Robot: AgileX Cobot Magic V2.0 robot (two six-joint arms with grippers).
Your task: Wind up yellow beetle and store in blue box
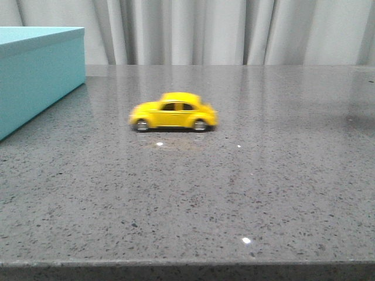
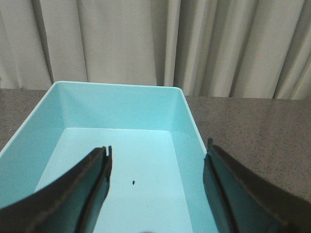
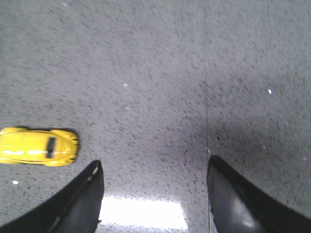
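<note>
The right gripper [image 3: 154, 194] hangs over the speckled grey table [image 1: 281, 193] with its dark fingers [image 3: 80, 204] spread wide and nothing between them; the yellow beetle [image 3: 36, 146] sits on the stone just beside and outside the fingers. The left gripper [image 2: 156, 189] is likewise spread apart and empty, poised above the open blue box [image 2: 189, 121], whose pale interior shows only a tiny dark speck [image 2: 133, 182]. Seen from the front, the yellow beetle [image 1: 173, 112] stands on its wheels mid-table, side-on and slightly blurred, well apart from the blue box [image 1: 35, 76] at the far left edge, before pale curtains [image 1: 234, 29].
</note>
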